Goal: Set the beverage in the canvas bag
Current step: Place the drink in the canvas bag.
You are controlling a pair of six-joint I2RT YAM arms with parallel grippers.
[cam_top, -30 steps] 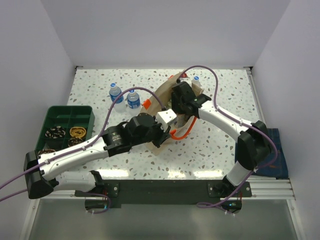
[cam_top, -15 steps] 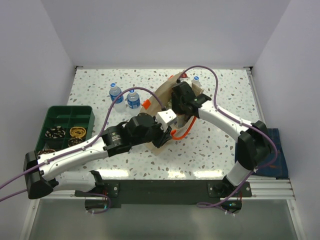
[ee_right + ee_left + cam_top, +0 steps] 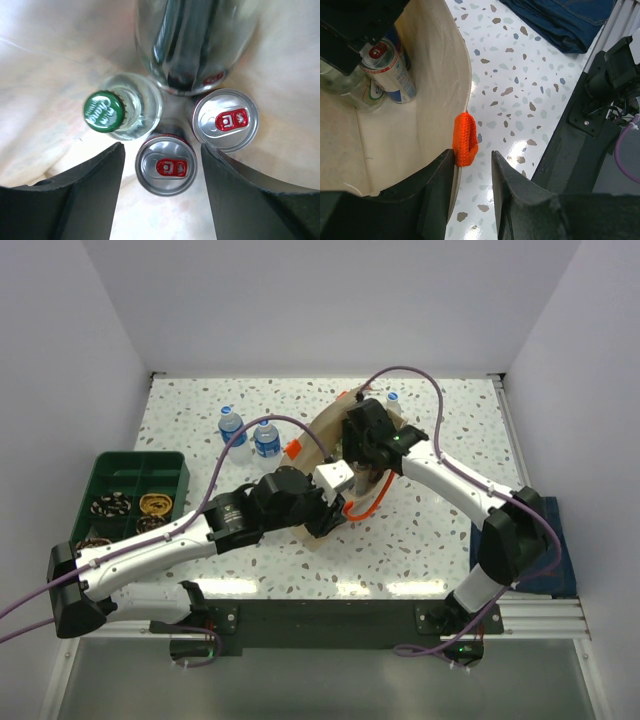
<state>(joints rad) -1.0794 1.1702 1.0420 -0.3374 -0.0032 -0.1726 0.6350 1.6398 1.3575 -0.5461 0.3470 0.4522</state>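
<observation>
The beige canvas bag with orange handles stands mid-table. My right gripper reaches down into it. In the right wrist view the right gripper is open, with a silver can standing between its fingers and a gap on each side. Beside that can are a second can, a green-capped glass bottle and a clear bottle. My left gripper is open at the bag's near rim. The orange strap rests against its left finger.
Two water bottles stand left of the bag, and another bottle cap shows behind it. A green compartment tray sits at the left edge. Folded blue cloth lies at the right edge.
The left jaws have opened off the bag's rim and strap. The right jaws have widened around the can, and the right arm's elbow has shifted slightly outward.
</observation>
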